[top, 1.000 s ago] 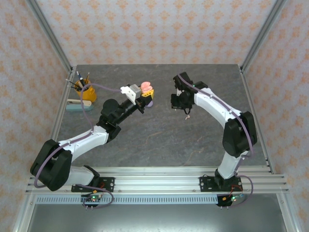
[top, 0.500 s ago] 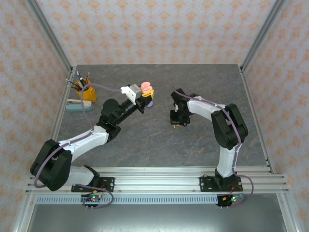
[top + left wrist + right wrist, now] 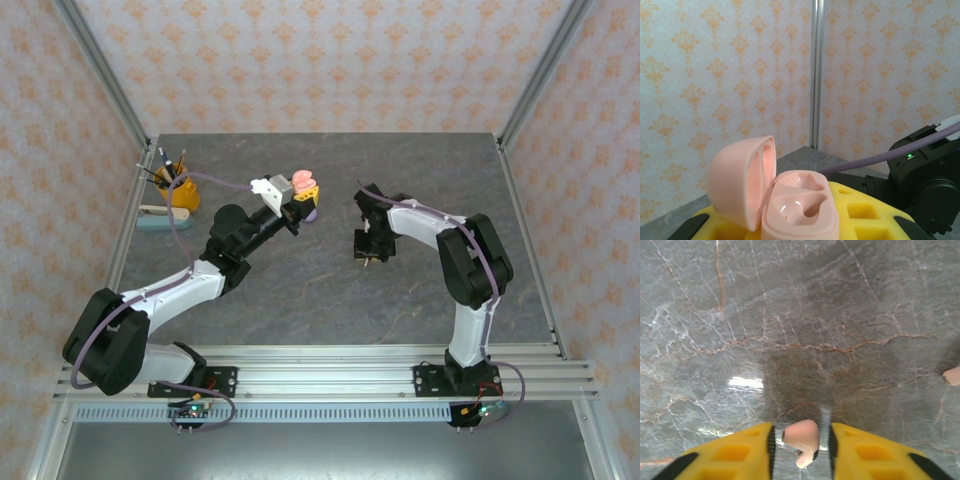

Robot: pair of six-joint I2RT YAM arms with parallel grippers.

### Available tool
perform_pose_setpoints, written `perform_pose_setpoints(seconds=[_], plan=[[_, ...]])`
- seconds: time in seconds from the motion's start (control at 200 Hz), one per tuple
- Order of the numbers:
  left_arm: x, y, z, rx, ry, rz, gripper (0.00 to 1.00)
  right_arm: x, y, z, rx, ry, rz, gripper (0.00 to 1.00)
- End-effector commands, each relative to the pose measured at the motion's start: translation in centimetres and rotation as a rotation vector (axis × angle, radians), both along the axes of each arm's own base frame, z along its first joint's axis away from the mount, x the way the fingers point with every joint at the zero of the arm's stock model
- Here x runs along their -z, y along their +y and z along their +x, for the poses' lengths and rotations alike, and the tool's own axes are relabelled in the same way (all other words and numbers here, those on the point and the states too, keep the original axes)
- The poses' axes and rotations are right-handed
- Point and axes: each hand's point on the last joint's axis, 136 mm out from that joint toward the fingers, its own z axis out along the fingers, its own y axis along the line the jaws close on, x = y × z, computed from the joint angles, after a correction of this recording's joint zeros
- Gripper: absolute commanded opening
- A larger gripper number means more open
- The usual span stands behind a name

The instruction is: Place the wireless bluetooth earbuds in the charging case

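My left gripper (image 3: 299, 196) is raised over the table's back middle, shut on the salmon-pink charging case (image 3: 799, 207). The case's lid (image 3: 738, 179) stands open and both wells are empty. My right gripper (image 3: 800, 447) points down at the marble table, and in the top view the right gripper (image 3: 366, 254) is near the centre. A salmon-pink earbud (image 3: 802, 439) lies between its yellow fingers (image 3: 747, 452), with a small gap on each side. The jaws stand open. A second pink earbud (image 3: 953, 375) pokes in at the right edge of the right wrist view.
A lilac round case (image 3: 311, 212) sits on the table under the left gripper. A yellow cup of pens (image 3: 178, 186) and a white-and-teal item (image 3: 156, 216) stand at the back left. Metal posts frame the table's corners.
The right arm has folded in and come down to the table. Its jaws have parted from the pink earbud, which now sits loose between them. The left arm has not moved.
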Motion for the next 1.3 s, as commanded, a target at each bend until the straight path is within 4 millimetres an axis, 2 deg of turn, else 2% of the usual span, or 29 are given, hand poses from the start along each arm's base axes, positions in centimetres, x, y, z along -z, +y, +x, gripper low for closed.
perform_pose_setpoints(seconds=[0.0, 0.165, 0.315, 0.44, 0.621, 0.876, 1.296], plan=[[-2.2, 0.3, -0.3, 0.006, -0.045, -0.031, 0.0, -0.4, -0.3, 0.1, -0.017, 0.005, -0.034, 0.41], [-2.1, 0.4, -0.3, 0.003, -0.043, -0.03, 0.0, -0.5, -0.2, 0.0, -0.01, 0.021, -0.033, 0.43], [-2.0, 0.4, -0.3, 0.002, -0.044, -0.032, 0.0, -0.5, -0.3, 0.3, 0.068, 0.023, -0.049, 0.43], [-1.9, 0.3, -0.2, 0.003, -0.043, -0.032, 0.0, -0.6, 0.3, 0.5, 0.098, 0.01, -0.066, 0.43], [-1.8, 0.3, -0.2, 0.005, -0.041, -0.036, 0.0, 0.4, 0.9, 0.2, 0.083, 0.023, -0.143, 0.42], [-1.7, 0.5, -0.3, -0.001, -0.042, -0.035, 0.0, 1.1, 0.5, -0.1, 0.088, 0.031, -0.186, 0.4], [-1.8, 0.4, -0.2, -0.001, -0.042, -0.035, 0.0, 1.5, -0.4, -0.6, 0.07, 0.038, -0.227, 0.29]])
